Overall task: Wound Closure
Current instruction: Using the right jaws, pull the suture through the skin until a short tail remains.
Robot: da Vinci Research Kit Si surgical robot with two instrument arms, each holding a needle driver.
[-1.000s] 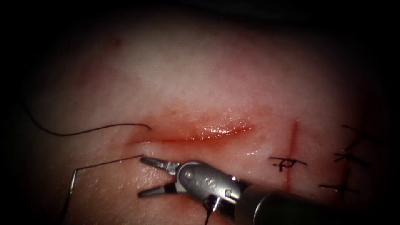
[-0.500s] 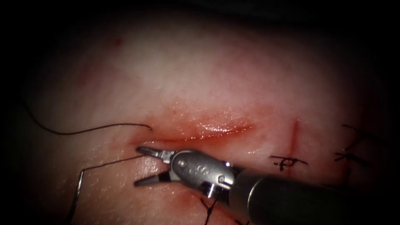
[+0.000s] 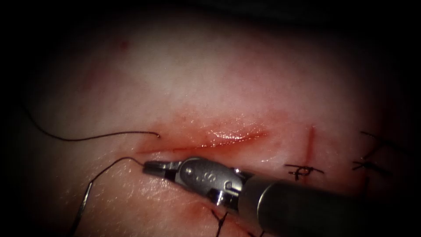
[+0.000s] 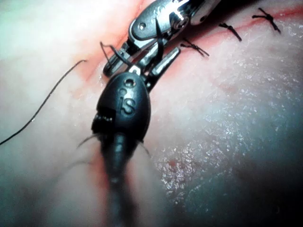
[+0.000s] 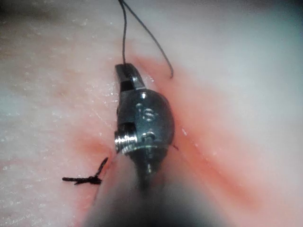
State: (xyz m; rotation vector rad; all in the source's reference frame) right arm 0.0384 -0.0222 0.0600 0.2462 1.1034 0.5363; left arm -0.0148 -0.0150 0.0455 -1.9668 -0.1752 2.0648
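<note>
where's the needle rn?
Endoscope view: needle is held up in the left tool's jaws, left of the right tool, whose shut jaws hold the thread.

You are working beside one open cut [image 3: 206,142] in the tissue [image 3: 210,79]. You are running two tools, the right arm's tool [image 3: 149,166] and the left arm's tool [image 4: 156,66]. You are looking at one needle [image 3: 81,210], two loose thread strands [image 3: 96,137] [image 3: 112,166], and three knotted stitches [image 4: 193,46] [image 4: 231,30] [image 4: 267,16] lying in a row.
</note>
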